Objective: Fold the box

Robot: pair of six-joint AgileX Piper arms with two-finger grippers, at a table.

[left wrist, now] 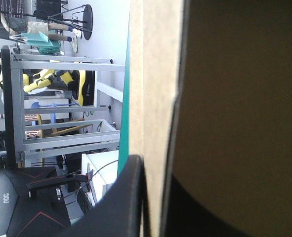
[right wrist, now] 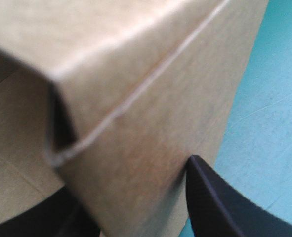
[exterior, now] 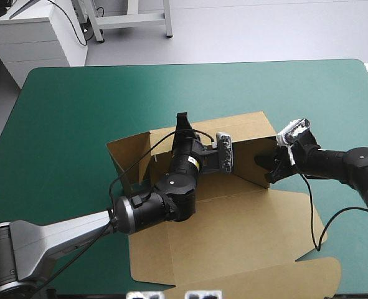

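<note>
Two walls of the box [exterior: 246, 230] stand raised; left fingers [exterior: 182, 123] clamp its far wall, right fingers [exterior: 269, 167] are closing on its right wall.

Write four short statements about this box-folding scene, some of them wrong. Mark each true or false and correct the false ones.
1. The left gripper is shut on the box at its far wall. True.
2. The box lies entirely flat on the table. False: its far part has walls raised.
3. The right gripper hangs clear of the box. False: it is closing on the box's right wall, one finger on each side.
4. The lid lies flat toward the table's near edge. True.
</note>
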